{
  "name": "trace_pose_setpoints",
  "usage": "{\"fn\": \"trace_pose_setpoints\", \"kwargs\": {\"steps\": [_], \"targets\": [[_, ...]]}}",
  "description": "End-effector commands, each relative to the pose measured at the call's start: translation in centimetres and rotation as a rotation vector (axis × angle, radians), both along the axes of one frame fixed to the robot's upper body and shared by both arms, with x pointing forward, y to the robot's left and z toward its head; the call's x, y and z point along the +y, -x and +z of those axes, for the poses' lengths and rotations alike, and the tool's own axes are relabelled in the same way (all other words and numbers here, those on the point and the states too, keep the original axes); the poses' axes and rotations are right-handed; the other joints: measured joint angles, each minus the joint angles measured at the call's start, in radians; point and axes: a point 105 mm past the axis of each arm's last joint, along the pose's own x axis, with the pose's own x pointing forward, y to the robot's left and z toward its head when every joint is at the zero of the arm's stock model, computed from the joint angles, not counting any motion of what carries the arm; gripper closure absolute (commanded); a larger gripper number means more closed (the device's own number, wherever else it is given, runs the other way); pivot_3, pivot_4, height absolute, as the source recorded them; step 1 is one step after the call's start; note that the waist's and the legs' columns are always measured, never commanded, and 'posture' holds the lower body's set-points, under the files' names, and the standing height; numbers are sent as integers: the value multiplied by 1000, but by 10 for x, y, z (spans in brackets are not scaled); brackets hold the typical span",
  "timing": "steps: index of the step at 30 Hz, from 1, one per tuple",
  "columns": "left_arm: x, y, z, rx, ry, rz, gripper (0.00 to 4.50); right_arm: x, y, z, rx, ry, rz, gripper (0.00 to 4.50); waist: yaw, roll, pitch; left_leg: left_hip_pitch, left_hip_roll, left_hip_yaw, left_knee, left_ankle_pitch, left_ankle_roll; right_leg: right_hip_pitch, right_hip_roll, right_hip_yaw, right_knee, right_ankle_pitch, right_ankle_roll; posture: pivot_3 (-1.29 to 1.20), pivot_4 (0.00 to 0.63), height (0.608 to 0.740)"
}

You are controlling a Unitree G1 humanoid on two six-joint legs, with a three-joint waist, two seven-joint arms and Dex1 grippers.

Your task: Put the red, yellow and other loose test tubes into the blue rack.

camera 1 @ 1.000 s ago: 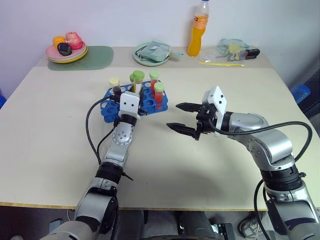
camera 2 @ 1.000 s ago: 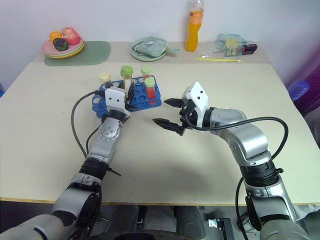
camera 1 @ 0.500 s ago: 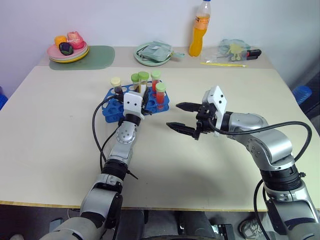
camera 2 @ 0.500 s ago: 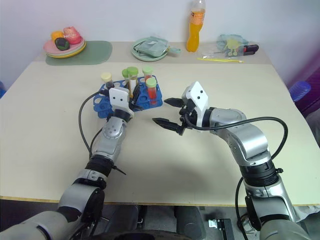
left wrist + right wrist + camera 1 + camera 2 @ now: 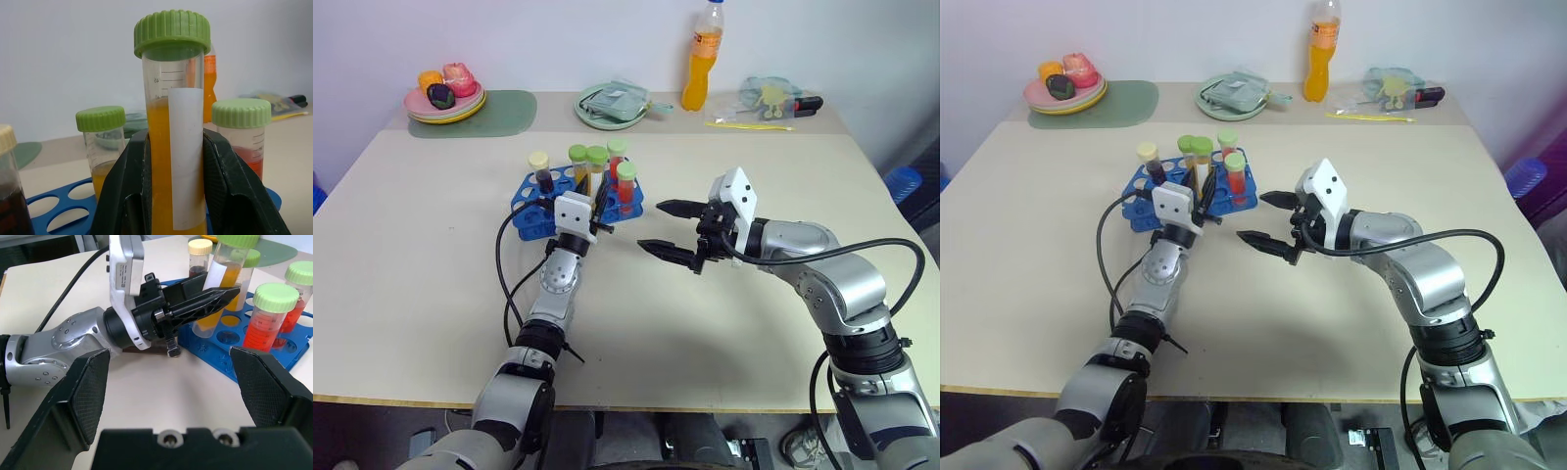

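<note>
Gripping the yellow test tube [image 5: 172,147] upright over the blue rack [image 5: 530,211]: left gripper [image 5: 599,208]; right gripper [image 5: 671,230] spread, empty.

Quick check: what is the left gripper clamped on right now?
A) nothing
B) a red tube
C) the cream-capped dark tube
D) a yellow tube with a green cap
D: the left gripper is shut on the yellow tube with a green cap, over the blue rack.
</note>
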Motion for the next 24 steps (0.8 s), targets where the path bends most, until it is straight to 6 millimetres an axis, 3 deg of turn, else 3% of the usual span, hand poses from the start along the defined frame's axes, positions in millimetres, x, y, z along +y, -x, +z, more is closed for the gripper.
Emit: {"fn": "trace_pose_setpoints", "kwargs": {"steps": [1,8,24], "targets": [[7,-2,-6,10,7,27,3652,4,4,18,-62,-29,25,190,0,0,0,0,0,0,0,0,0,0,0,0,0,0,0,0,150,729],[16,-11,2,-7,3,81,3652,4,5,18,-60,-27,25,190,0,0,0,0,0,0,0,0,0,0,0,0,0,0,0,0,150,729],[5,-13,-12,44,8,11,3652,4,7,20,-66,-33,22,190,1,0,0,0,0,0,1,0,0,0,0,0,0,0,0,0,150,729]]}}
